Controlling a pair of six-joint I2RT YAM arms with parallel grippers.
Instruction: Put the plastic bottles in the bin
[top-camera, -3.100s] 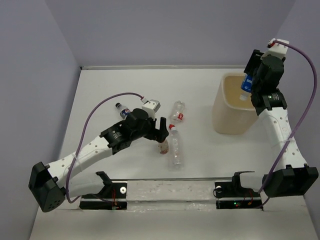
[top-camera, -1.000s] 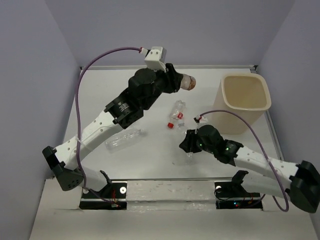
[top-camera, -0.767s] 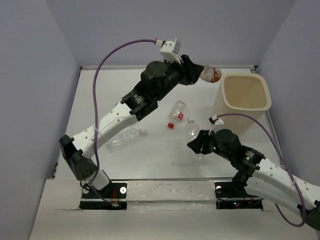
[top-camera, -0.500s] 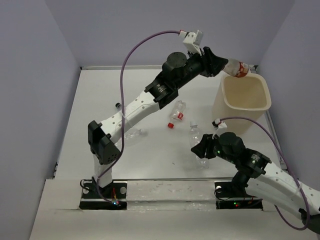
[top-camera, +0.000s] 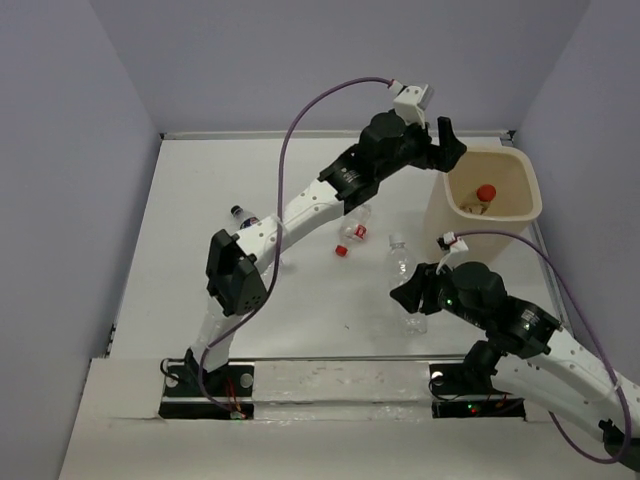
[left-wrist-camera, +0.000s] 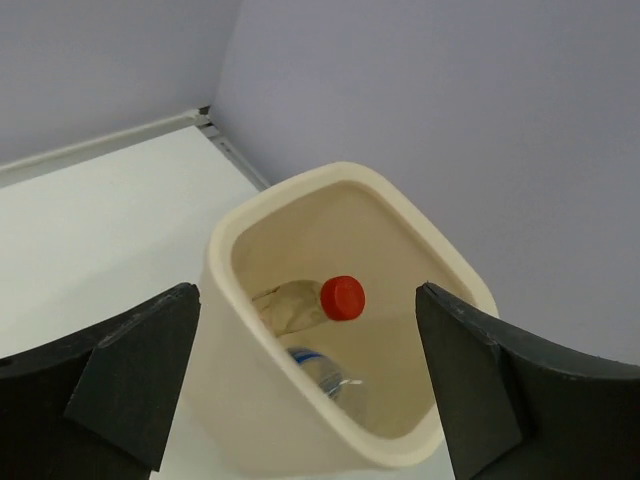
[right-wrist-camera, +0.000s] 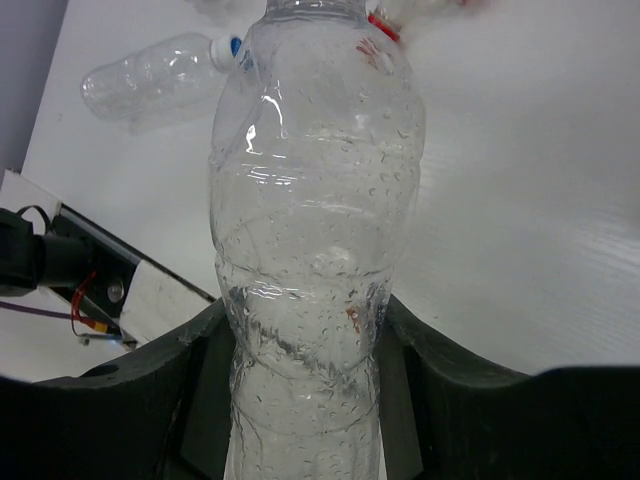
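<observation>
A crumpled clear plastic bottle with a red cap (left-wrist-camera: 343, 297) lies inside the tall cream-beige plastic bin (top-camera: 445, 225), leaning against its inner wall; below it, deeper in the bin, is a clear bottle with a blue label (left-wrist-camera: 322, 367). The bin stands at the far right of the white table (top-camera: 200, 180).

The left gripper (top-camera: 450, 142) hangs over the left rim of the bin; its two black fingers (left-wrist-camera: 130, 370) are spread wide on either side of the opening and they hold nothing.

A clear ribbed plastic bottle with a pale cap (top-camera: 402, 262) is in the right gripper (top-camera: 413, 297), in front of the bin and apart from it; the black fingers (right-wrist-camera: 170, 390) press on both sides of its lower part, and its cap points toward the far side of the table. Whether its base touches the table I cannot tell.

Other bottles are on the table. A clear bottle with a red-white label (top-camera: 356, 222) lies near the middle, under the left arm, with a small red piece (top-camera: 341, 250) just beside it; a small bottle with a dark cap (top-camera: 243, 215) lies further left, partly hidden by that arm; in the right wrist view, a clear bottle with a blue ring at the neck (right-wrist-camera: 140, 80) lies on its side, well apart from the held one.
</observation>
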